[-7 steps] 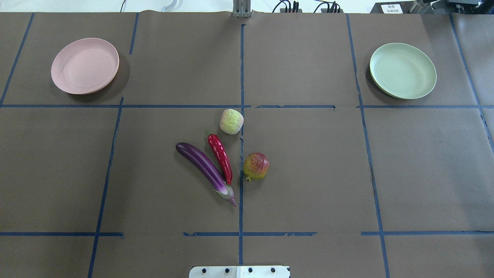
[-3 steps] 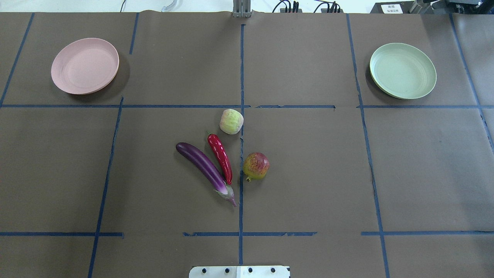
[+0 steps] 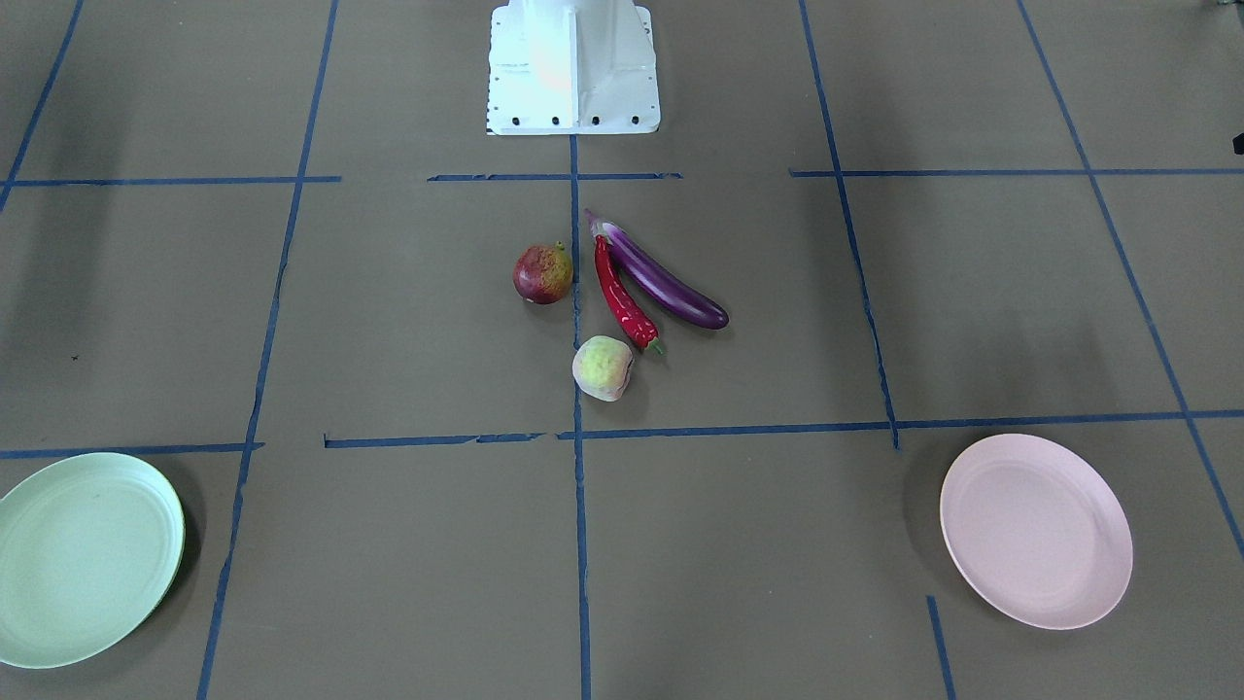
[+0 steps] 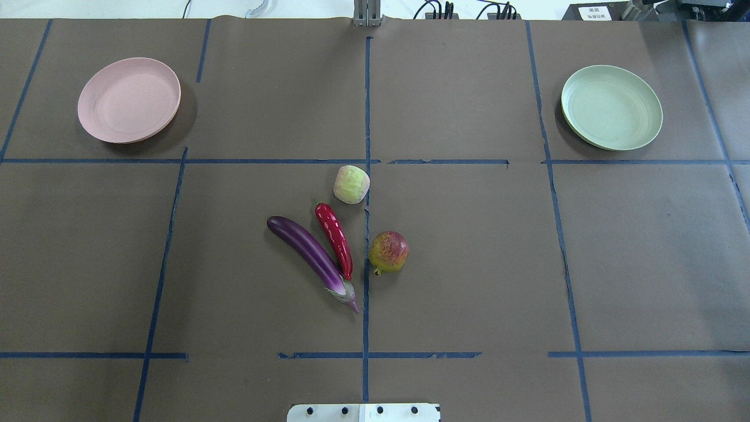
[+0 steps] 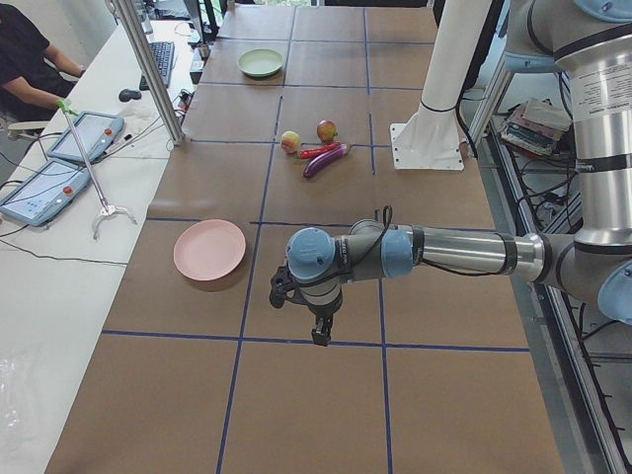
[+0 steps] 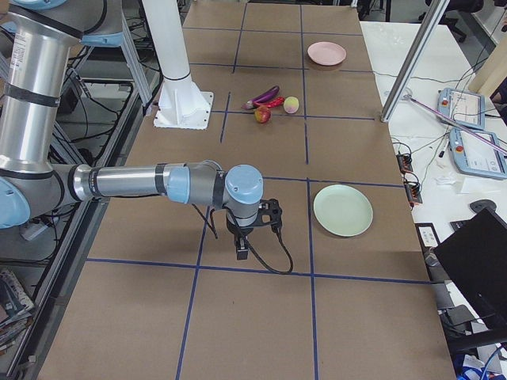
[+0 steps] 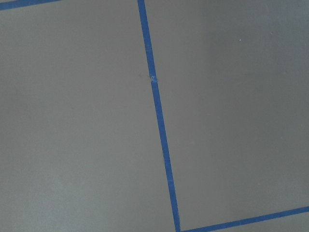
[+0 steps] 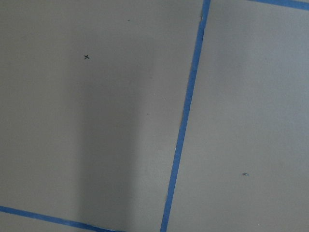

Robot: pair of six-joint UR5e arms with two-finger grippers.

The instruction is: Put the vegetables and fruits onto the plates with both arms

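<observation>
Crowding the eggplant [image 4: 307,249], the chili pepper [image 4: 335,237] risks being nudged during a grasp; whether left claw [image 5: 321,338] and right claw [image 6: 242,253] are spread cannot be told.

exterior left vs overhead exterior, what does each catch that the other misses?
Only exterior left: the grey jointed left arm with its black gripper over bare table, and a seated person. Both: black cables past the table's edge, pale pink round plate, pale mint round plate, glossy purple eggplant, red chili pepper, dark red round fruit, pale yellow-green round fruit, none on a plate.
</observation>
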